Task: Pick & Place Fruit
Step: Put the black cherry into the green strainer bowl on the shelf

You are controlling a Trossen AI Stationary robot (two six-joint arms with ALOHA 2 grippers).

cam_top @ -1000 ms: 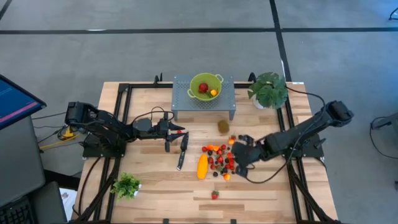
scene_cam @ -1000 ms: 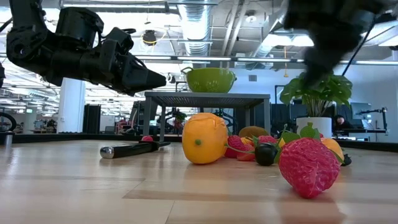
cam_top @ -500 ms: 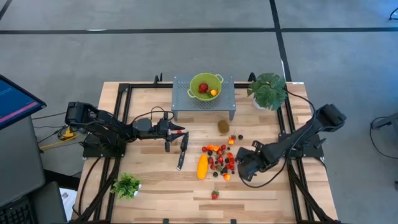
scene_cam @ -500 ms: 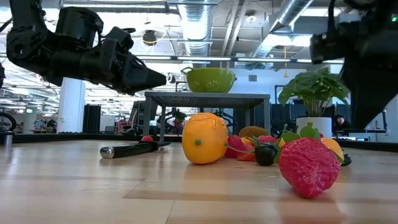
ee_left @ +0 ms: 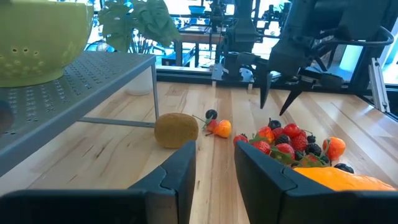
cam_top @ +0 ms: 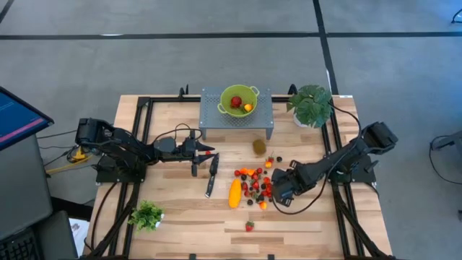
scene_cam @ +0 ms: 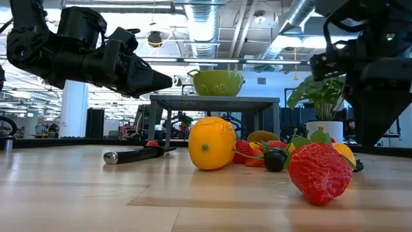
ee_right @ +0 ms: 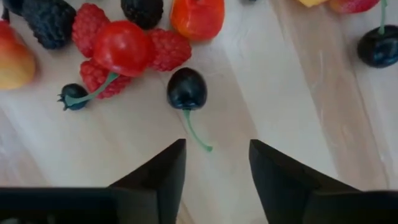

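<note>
Wooden tabletop (cam_top: 180, 209) in an open workshop, grey floor around it, ducts overhead.

Fruit, loose: a heap of small red, orange and dark pieces (cam_top: 256, 184) right of the table's middle, with a long yellow-orange fruit (cam_top: 234, 193) at its left edge, a brown kiwi (cam_top: 259, 146) just beyond it toward the stand, and one strawberry (cam_top: 249, 226) apart near the front edge. In the right wrist view a dark cherry with a green stem (ee_right: 186, 89) lies on bare wood directly ahead of the fingers (ee_right: 158, 177).

Fruit, placed: two pieces, one red and one orange, in the green bowl (cam_top: 225, 96) on the grey perforated stand (cam_top: 209, 119).

Right gripper (cam_top: 276, 195): low at the heap's right edge, pointing down, fingers apart with nothing between them. A second ago the arm stood higher and closer in over the heap, fingers nearer together; it has since dropped and spread them. Judgement: a pick is being lined up, the dark cherry the likely target, nothing gripped yet.

Left gripper (cam_top: 211, 153): hovering left of the stand above the black-handled knife (cam_top: 211, 175), fingers (ee_left: 177, 171) a narrow gap apart, empty; unmoved against the earlier pictures.

Other items: leafy plant (cam_top: 312, 105) in a white pot at the far right corner, small plant (cam_top: 146, 214) near the front left.

Task standing, judged: early, most fruit not yet moved.
</note>
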